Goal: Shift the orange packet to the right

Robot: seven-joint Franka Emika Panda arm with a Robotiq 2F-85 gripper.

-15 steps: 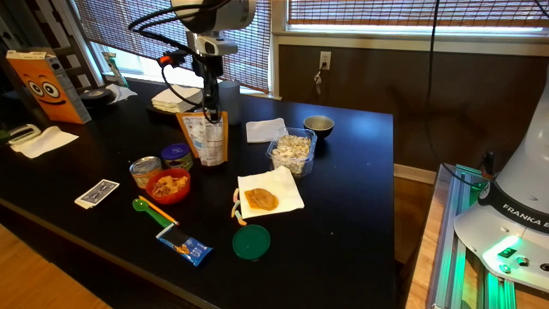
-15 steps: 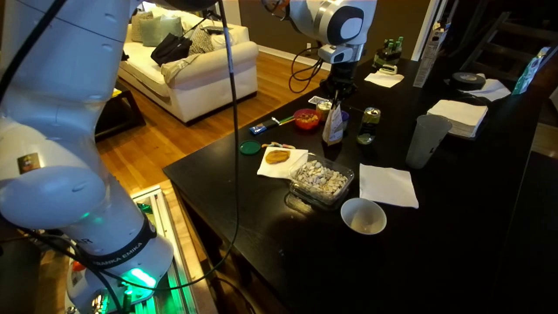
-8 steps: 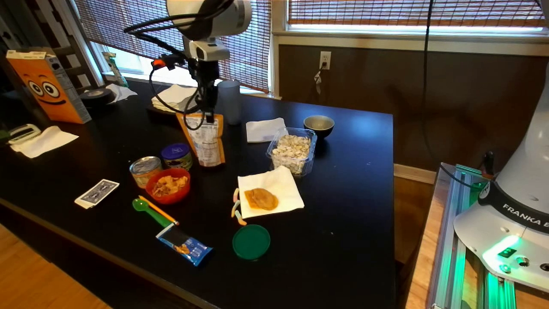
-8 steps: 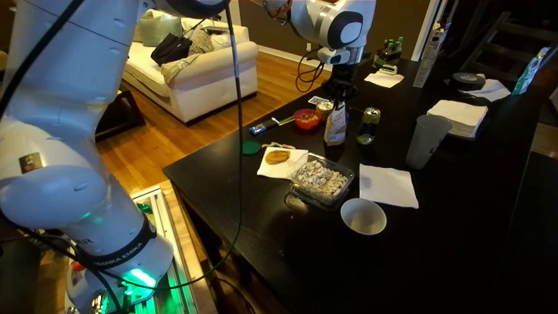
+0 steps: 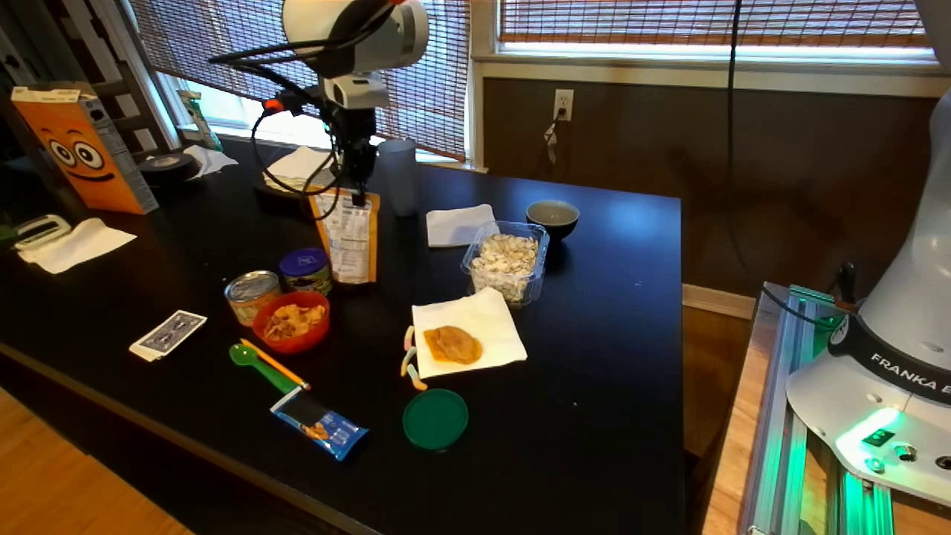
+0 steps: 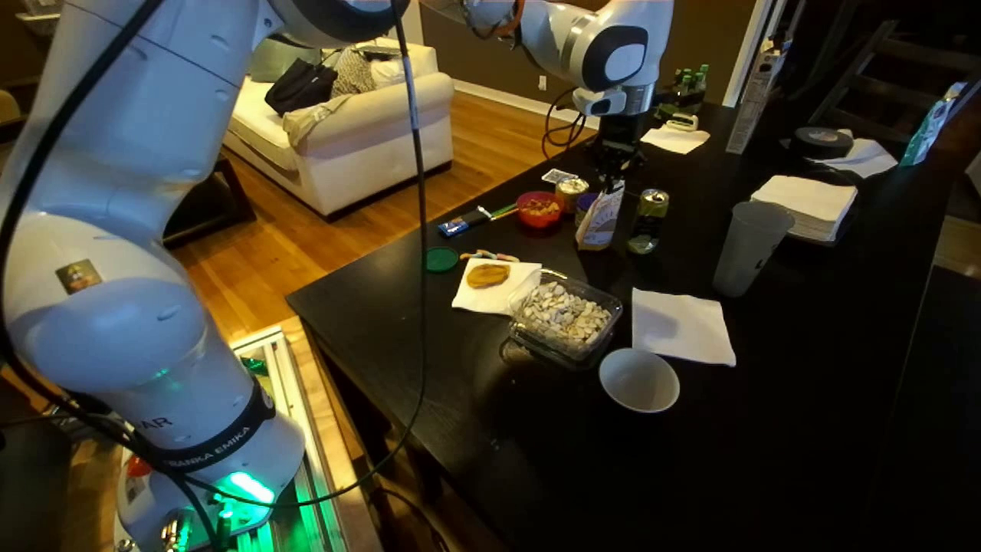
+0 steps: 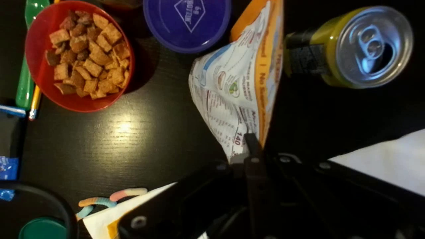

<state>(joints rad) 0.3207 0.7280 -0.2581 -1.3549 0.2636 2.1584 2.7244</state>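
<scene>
Found the orange snack packet (image 7: 234, 83) near-upright directly below the Robotiq gripper (image 7: 246, 152), pinched at its upper edge between closed jaws.

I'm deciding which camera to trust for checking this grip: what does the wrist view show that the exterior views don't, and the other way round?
Only the wrist view makes out the opening in the top of the yellow can, the lettering on the purple lid and the number 140 on the orange packet.

Only the exterior views show the small bowl, clear tub of pale pieces, tall cup and robot's base.

Both share the gripper closed near the packet's top, the red bowl of snacks, green lid and gummy worms.
</scene>
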